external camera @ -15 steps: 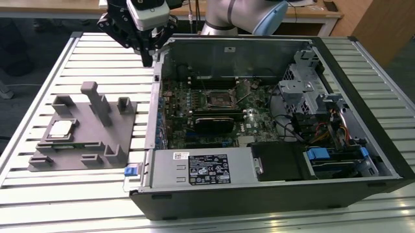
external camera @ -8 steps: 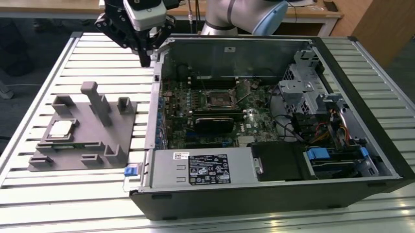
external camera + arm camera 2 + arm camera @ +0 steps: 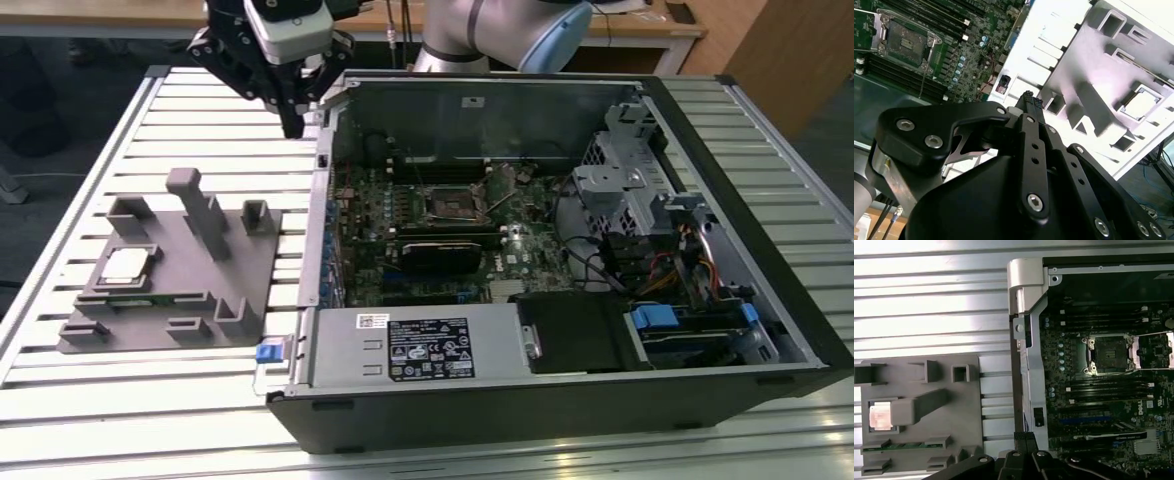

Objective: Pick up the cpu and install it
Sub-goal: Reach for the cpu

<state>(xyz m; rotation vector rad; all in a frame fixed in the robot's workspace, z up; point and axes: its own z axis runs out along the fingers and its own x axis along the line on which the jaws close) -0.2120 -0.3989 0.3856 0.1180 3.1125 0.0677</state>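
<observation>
The cpu is a small pale square chip lying flat in a recess of the grey holder on the exterior view's left. It also shows as the cpu in the first wrist view and as the cpu in the second. The motherboard's dark socket frame lies with a hollow centre inside the case. My gripper hangs high above the slatted table, beside the case's back left corner and well away from the chip. Its fingertips are pressed together with nothing between them.
The open computer case lies on its side across the middle and the exterior view's right. A grey metal box with a label sits at its near wall, with drive cages and cables beside it. Upright posts rise from the holder.
</observation>
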